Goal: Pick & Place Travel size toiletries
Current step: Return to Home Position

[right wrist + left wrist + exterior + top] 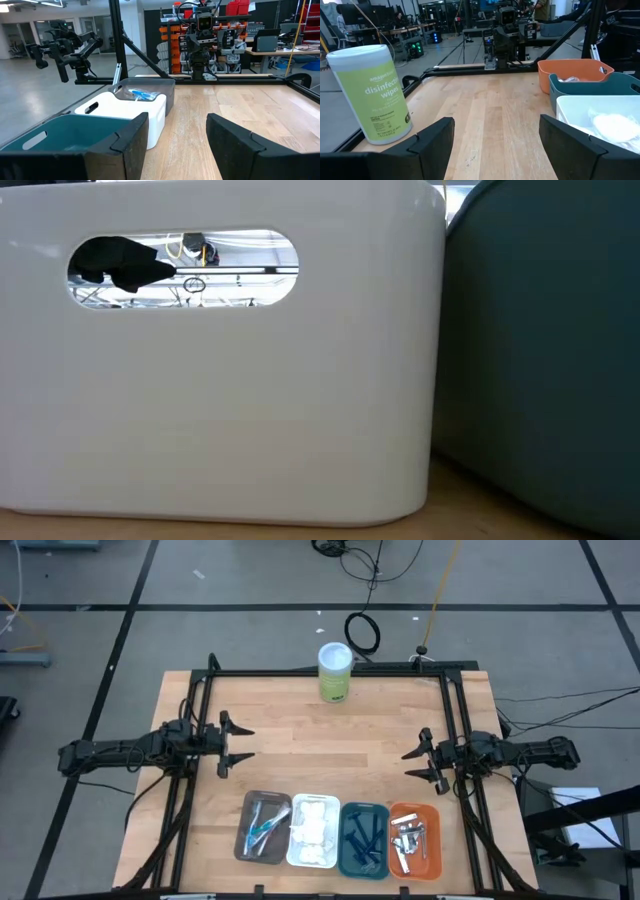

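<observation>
The travel size toiletries lie sorted in four trays along the table's near edge. Teal toothbrushes [262, 825] are in the brown tray [247, 840]. White wads [314, 830] fill the white tray [294, 858]. Dark blue razors [362, 836] rest in the teal tray [345, 862]. Silver tools [410, 838] sit in the orange tray [433, 858]. My left gripper [248, 743] hovers open at the table's left side, pointing level toward the middle. My right gripper [410, 764] hovers open at the right side, facing it. Neither has anything between its fingers.
A tall green-and-white wipes canister [335, 671] stands upright at the far edge, near the middle. Bare wooden tabletop [330, 750] lies between the two grippers. A black frame [330, 673] runs around the table. The low view is filled by the white tray's wall [220, 380] and the teal tray's wall [540, 330].
</observation>
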Controlling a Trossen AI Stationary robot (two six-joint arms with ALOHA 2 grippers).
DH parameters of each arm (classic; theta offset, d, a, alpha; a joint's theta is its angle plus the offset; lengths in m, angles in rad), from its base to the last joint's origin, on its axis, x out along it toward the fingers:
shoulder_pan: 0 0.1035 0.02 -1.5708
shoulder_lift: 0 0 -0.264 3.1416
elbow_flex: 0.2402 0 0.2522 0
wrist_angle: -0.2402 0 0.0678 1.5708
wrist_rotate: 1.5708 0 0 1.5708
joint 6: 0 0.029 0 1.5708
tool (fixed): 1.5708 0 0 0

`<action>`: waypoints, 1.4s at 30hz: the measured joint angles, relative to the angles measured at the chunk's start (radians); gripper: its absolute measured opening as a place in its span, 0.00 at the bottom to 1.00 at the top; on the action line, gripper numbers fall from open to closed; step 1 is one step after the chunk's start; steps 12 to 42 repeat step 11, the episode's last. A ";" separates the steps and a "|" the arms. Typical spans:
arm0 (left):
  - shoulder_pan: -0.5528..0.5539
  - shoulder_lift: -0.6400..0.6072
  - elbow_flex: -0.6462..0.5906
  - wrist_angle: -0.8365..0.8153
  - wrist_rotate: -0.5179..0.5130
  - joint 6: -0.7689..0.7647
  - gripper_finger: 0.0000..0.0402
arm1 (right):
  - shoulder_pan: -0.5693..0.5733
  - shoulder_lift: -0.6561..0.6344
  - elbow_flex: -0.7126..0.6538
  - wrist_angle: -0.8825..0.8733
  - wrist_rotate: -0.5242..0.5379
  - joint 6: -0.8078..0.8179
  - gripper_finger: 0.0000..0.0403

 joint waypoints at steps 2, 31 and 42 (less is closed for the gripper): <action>0.000 0.000 0.000 0.000 0.000 -0.002 0.70 | 0.000 0.000 0.000 0.000 0.000 0.000 0.47; 0.000 0.000 0.000 0.000 0.000 0.000 0.70 | 0.000 0.000 0.000 0.000 0.000 0.000 0.47; 0.000 0.000 0.000 0.000 0.000 0.000 0.70 | 0.000 0.000 0.000 0.000 0.000 0.000 0.47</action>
